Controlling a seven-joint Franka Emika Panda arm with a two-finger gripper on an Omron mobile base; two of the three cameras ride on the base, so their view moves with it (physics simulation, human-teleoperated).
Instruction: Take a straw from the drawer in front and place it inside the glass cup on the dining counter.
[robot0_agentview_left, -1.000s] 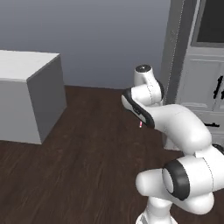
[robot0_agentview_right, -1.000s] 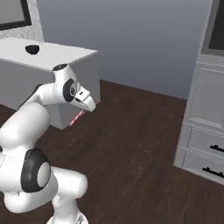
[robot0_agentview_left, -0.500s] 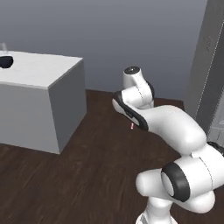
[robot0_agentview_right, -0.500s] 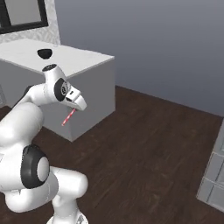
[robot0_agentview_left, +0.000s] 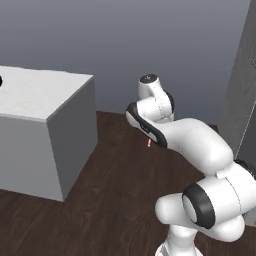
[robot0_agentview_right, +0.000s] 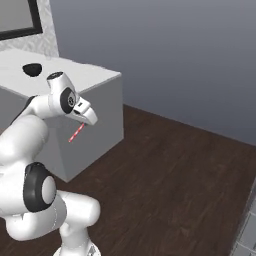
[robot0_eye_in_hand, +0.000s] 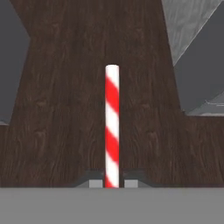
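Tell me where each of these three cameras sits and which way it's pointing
Left base view: behind the arm's left, looking forward and down at the dining counter and dark floor; the white arm rises at lower right.
Right base view: behind the arm's right, facing the same counter; the arm rises at lower left, its hand shut on the straw.
Hand view: on the hand, looking along the straw toward the floor; the fingertips flank the straw.
Shared: straw, floor, counter.
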